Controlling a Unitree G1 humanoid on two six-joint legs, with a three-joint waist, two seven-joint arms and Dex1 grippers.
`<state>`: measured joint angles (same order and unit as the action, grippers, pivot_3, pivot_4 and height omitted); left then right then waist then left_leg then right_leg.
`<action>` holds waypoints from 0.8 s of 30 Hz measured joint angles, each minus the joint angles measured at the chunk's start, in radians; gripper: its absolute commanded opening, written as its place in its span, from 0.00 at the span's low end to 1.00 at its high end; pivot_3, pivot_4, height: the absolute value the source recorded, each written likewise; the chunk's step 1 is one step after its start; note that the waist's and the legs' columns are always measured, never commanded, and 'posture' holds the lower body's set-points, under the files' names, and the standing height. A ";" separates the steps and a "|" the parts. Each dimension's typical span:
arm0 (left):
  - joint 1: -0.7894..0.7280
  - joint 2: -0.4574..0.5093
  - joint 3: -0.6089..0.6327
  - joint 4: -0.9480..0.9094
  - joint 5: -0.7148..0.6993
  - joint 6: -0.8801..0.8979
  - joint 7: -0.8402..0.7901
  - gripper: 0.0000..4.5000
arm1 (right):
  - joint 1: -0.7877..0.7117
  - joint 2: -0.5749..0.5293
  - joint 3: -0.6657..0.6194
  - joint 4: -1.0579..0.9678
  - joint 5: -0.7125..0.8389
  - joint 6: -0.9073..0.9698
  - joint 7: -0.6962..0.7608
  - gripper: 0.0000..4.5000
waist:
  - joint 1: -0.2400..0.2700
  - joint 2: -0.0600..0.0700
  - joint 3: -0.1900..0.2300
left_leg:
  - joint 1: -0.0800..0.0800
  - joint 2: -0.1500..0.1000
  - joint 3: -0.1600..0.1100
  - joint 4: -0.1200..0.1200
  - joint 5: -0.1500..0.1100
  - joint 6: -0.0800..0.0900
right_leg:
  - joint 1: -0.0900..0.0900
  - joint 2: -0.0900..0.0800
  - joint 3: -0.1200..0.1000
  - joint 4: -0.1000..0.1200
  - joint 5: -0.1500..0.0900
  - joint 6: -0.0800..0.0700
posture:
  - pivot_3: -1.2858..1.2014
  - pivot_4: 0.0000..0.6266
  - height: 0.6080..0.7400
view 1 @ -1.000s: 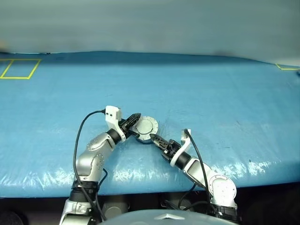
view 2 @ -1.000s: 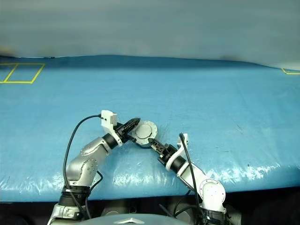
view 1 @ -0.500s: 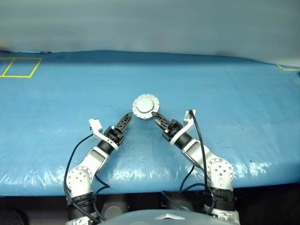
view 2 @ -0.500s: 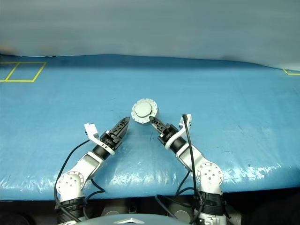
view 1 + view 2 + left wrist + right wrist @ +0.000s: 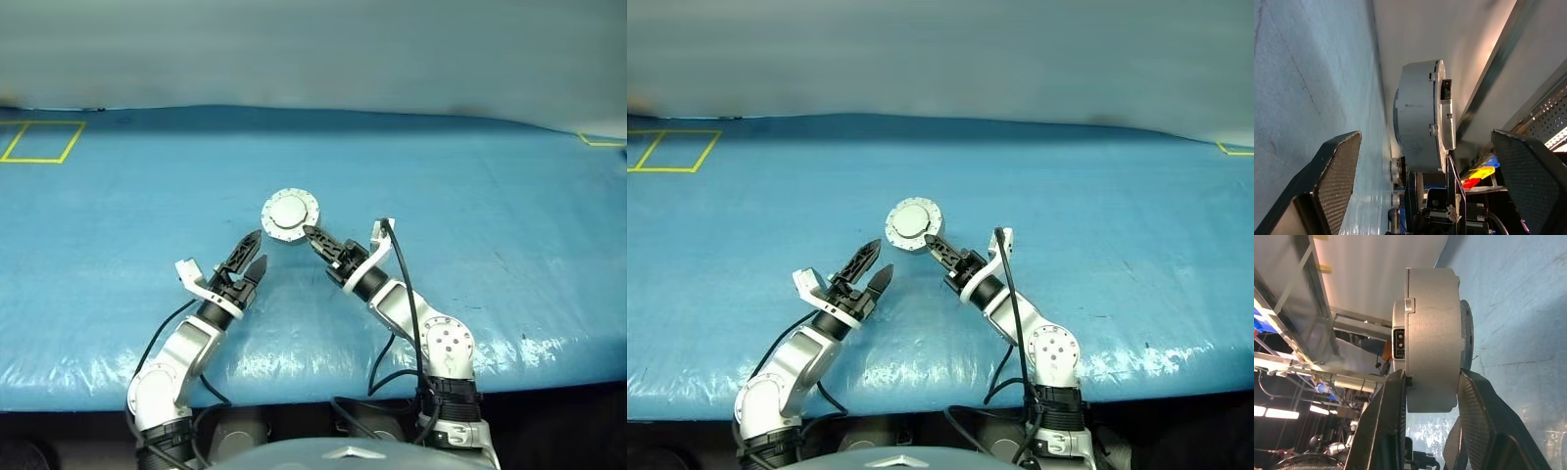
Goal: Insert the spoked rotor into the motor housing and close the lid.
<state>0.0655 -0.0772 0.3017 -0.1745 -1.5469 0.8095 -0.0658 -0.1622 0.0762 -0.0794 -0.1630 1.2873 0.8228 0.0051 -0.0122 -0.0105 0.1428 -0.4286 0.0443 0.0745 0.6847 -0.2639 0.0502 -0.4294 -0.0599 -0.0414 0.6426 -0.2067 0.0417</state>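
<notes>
The closed silver-grey motor housing (image 5: pixel 290 215) is held level in the air, lid (image 5: pixel 1400 345) on.

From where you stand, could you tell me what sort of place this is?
Probably a robotics lab or workshop test bench: a table under a blue cover with yellow taped squares, metal racking with coloured bins, and a closed motor housing in the right gripper.

2 silver-grey arms with rounded joint housings and white wrist brackets; a black cable loops along each. Each pincer (image 5: pixel 247 257) has 2 black, cross-hatched fingers (image 5: pixel 1338 172).
</notes>
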 measured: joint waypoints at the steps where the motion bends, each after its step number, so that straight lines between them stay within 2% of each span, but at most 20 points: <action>1: 0.000 0.000 -0.007 0.000 -0.007 -0.009 0.000 1.00 | 0.000 0.000 0.007 0.000 0.003 0.005 0.000 0.26 | 0.000 0.000 0.000 | 0.000 0.000 0.000 0.000 0.000 0.000 | 0.000 0.000 0.000 0.000 0.000 0.000 | 0.52 0.24 1.00; 14: -0.008 0.003 -0.062 0.051 -0.023 -0.092 -0.072 1.00 | 0.069 -0.001 0.115 -0.043 0.073 0.069 -0.036 0.26 | -0.001 0.000 0.000 | 0.000 0.000 0.000 0.001 0.000 0.000 | 0.000 0.000 0.000 0.000 -0.001 -0.002 | 0.52 0.24 1.00; 17: -0.011 0.003 -0.064 0.073 -0.029 -0.101 -0.073 0.87 | 0.073 -0.001 0.115 -0.047 0.088 0.073 -0.052 0.26 | 0.000 0.000 0.000 | 0.000 0.000 0.000 0.001 0.000 0.000 | 0.001 0.000 0.000 0.000 -0.001 -0.002 | 0.52 0.24 1.00; 22: -0.013 0.004 -0.066 0.082 -0.050 -0.102 -0.081 0.52 | 0.086 -0.001 0.116 -0.048 0.093 0.064 -0.069 0.26 | 0.000 0.000 0.000 | 0.000 0.000 0.000 0.001 0.000 0.000 | 0.000 0.000 0.000 0.000 -0.001 -0.002 | 0.52 0.24 1.00; 24: -0.013 0.004 -0.066 0.082 -0.053 -0.103 -0.081 0.52 | 0.086 -0.002 0.121 -0.051 0.083 0.058 -0.063 0.26 | 0.000 0.000 0.000 | 0.000 0.000 0.000 0.001 0.000 0.000 | 0.000 0.000 0.000 0.000 -0.001 -0.002 | 0.52 0.24 1.00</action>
<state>0.0522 -0.0732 0.2359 -0.0927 -1.6001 0.7067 -0.1471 -0.0759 0.0740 0.0418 -0.2140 1.3698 0.8810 -0.0577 -0.0127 -0.0106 0.1427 -0.4287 0.0443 0.0746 0.6861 -0.2639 0.0506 -0.4290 -0.0599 -0.0412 0.6426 -0.2077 0.0397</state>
